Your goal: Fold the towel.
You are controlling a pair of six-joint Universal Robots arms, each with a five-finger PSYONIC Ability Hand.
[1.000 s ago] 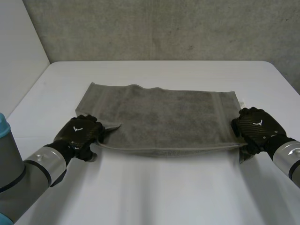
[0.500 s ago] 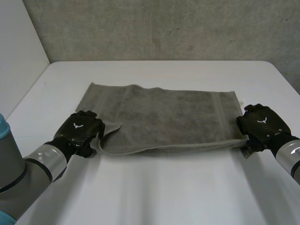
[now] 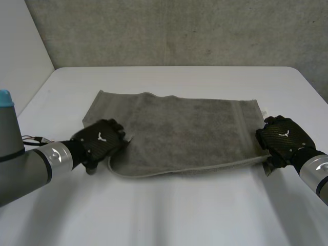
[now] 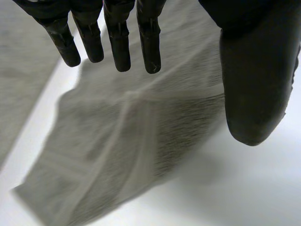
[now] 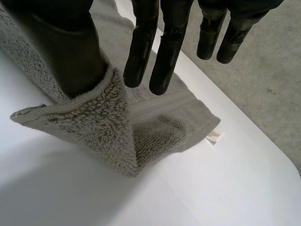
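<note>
White table (image 3: pixel 169 210), grey terry towel (image 3: pixel 179 130): looks soft, limp, light; corners likely best hold. Right hand (image 3: pixel 282 138) pinches near-right corner. Left hand (image 3: pixel 100 141) over near-left corner, fingers straight, holding nothing.

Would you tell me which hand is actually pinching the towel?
The right hand: a raised corner of the towel is pinched between its thumb and fingers. The left hand holds nothing, its fingers straight.

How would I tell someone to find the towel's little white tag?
Start at the grey towel spread on the white table. Follow it to the end by the right hand; the tag sticks out near the far corner there, a small white tab, the sole white bit on the cloth.
</note>
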